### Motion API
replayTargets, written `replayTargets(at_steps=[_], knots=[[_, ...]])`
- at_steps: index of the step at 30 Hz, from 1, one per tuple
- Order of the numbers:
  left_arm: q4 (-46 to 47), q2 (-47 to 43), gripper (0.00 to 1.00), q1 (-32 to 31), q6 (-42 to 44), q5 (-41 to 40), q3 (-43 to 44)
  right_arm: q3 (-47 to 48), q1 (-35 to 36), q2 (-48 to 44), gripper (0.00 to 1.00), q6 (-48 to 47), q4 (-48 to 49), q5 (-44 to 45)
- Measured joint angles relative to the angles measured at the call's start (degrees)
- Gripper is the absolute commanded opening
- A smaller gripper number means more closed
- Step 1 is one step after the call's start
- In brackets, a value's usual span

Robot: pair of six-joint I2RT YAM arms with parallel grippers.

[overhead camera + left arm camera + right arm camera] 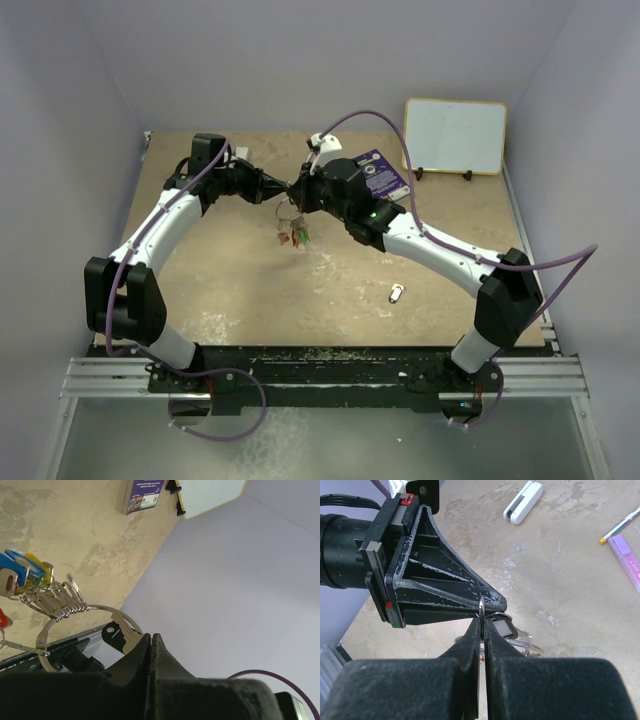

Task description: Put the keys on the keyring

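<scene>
Top external view: both arms reach in over the table (230,290) and their tips meet nose to nose near the far middle. The left gripper (278,188) and right gripper (298,193) are both pressed together, each pinching the keyring (288,208) from its own side. The ring is up in the air, not on the table, and the keys (293,234) dangle off it in a bunch just below the tips. I can make out red and green tags there. One white key (397,294) lies alone on the table, well apart from the bunch and nearer the right arm. On the left wrist cam the thin wire curves out of the closed fingers, with a row of little loops threaded on it. Blue and yellow tags hang at the end of those. The right wrist cam shows the ring edge-on, clamped between that gripper's fingertips (472,630) right against the left gripper's tip, and a pen (620,527) and highlighter (630,562) lie off to the side. A purple card (381,172) sits just behind the right wrist, with a whiteboard (455,135) propped in the far right corner.
</scene>
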Motion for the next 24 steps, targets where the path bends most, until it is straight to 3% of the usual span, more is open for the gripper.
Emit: replayTargets(at_steps=[24], knots=[[0.1,0.0,0.04,0.0,-0.9,-0.3,0.1,0.0,0.0,0.3,0.0,1.4,0.1,-0.2]])
